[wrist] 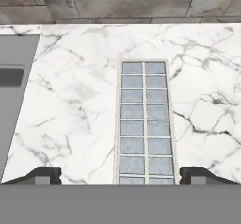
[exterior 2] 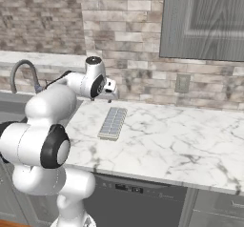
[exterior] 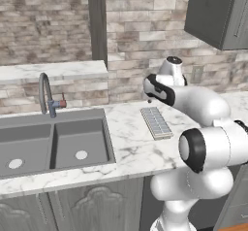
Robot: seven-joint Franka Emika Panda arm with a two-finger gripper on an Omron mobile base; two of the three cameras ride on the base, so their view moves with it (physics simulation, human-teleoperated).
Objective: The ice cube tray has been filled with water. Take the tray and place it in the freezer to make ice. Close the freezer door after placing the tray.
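Your gripper (wrist: 120,175) hangs above the marble counter (wrist: 70,100) with its jaws spread wide and nothing between them; one dark fingertip (wrist: 44,175) stands to each side of the near end of the ice cube tray (wrist: 144,122). The tray lies flat on the counter directly below and ahead of the gripper, its long axis running away from the fingertips toward the brick wall (wrist: 117,2). It carries two columns of small square cells, each showing the pale blue-grey sheen of the water (wrist: 132,112). To the gripper's left, at the counter's edge, you see part of the grey sink (wrist: 16,77). In the right base view the gripper (exterior 2: 110,97) sits just above the tray's (exterior 2: 113,122) far end, not touching it.
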